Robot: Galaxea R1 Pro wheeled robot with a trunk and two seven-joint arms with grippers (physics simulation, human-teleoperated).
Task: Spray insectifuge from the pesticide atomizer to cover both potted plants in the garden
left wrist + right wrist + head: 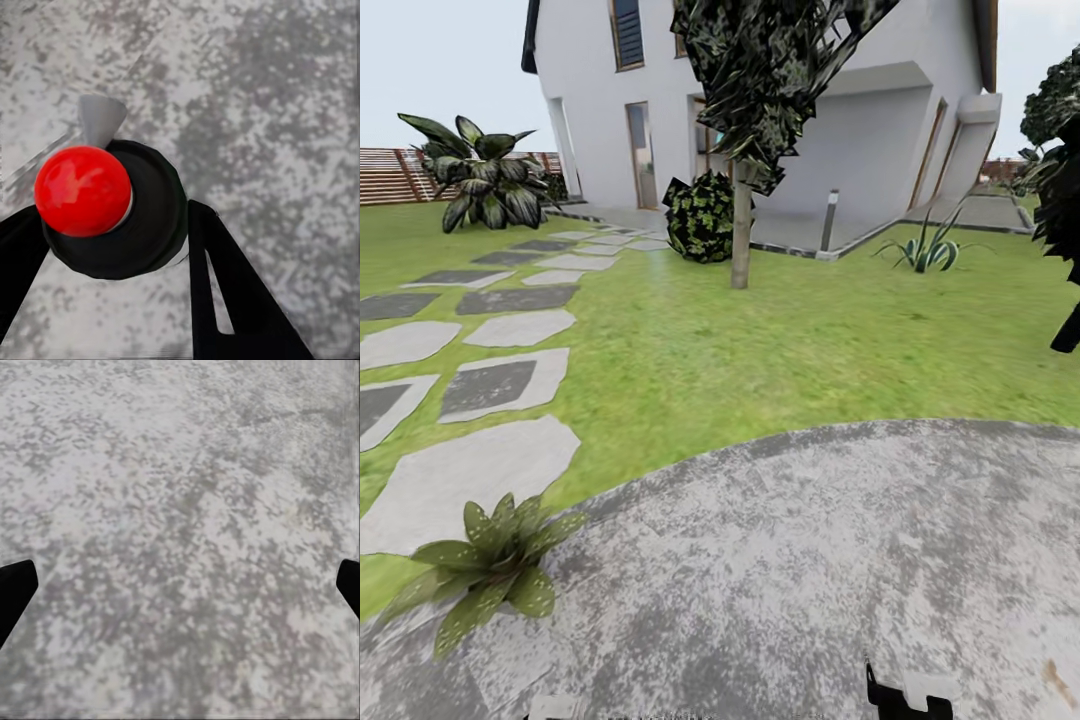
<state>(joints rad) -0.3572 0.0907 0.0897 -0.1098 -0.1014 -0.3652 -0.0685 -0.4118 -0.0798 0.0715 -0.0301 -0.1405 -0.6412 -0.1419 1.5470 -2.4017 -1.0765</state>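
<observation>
One potted plant [490, 570] sits at about seven o'clock in the head view, on the edge of the grey paving [810, 560] beside the lawn [760, 350]. The left tool [112, 247] is clamped on the pesticide atomizer [112, 206], so pickup looks done; spraying both plants apparently remains. The right tool [180, 585] hangs spread wide, empty.

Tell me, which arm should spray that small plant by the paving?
Left. The left gripper seems to hold the atomizer, and the plant lies on its side. The right gripper is open over paving.
</observation>
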